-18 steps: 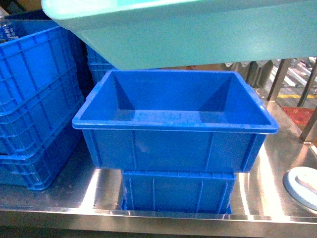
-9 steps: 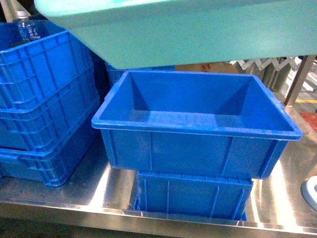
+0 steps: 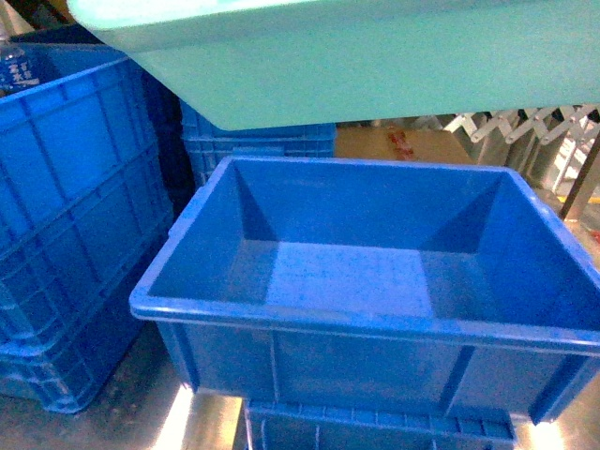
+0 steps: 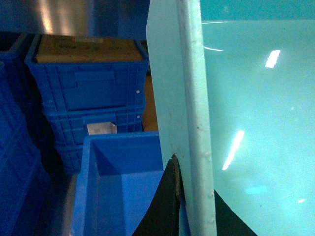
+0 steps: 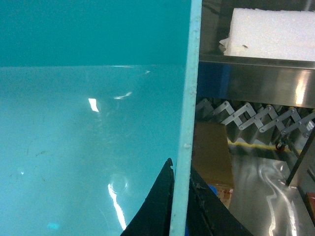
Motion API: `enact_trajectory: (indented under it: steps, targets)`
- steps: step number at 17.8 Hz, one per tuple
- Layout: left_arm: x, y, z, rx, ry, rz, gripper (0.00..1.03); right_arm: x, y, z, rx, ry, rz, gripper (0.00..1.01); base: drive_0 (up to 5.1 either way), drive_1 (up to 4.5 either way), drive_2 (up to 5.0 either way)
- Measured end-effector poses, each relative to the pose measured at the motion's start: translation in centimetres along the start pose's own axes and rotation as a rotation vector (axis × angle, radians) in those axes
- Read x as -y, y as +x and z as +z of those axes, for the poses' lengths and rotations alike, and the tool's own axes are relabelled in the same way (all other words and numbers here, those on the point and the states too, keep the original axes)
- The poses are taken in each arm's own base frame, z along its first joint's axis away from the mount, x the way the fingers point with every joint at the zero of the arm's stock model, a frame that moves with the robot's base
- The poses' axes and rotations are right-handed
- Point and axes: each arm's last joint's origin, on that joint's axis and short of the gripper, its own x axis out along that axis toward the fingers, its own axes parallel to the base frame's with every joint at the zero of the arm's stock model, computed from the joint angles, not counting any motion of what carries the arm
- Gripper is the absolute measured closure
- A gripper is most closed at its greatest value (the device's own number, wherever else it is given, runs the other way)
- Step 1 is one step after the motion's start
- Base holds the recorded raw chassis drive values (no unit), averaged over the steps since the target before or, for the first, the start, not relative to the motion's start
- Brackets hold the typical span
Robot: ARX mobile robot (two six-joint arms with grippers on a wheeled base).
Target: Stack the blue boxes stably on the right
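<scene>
Turquoise tub point(image 3: 375, 66) held aloft, long axis left-right, tilted.

Only the dark fingertips of the left claw point(image 4: 184, 201) show in its wrist view, pinching the turquoise tub point(image 3: 375, 66)'s rim; the finger bases run off the bottom edge. The right claw point(image 5: 179, 206) is cut off likewise. Above both claws the tub overruns the top edge. Below them, the open blue box point(image 3: 375, 281) hides most of the box point(image 3: 375, 427) beneath.
</scene>
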Motion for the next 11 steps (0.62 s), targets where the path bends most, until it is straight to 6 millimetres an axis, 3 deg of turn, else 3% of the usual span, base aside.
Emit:
enact_trajectory:
  steps: [6, 11]
  targets:
    - [-0.05, 0.01, 0.0, 0.001, 0.0, 0.0, 1.01, 0.0, 0.09, -0.05, 0.002, 0.0, 0.0, 0.94, 0.0, 4.13, -4.1]
    - [-0.06, 0.36, -0.36, -0.011, 0.001, 0.002, 1.01, 0.05, 0.27, -0.3, -0.009, 0.001, -0.002, 0.94, 0.0, 0.19, -0.2]
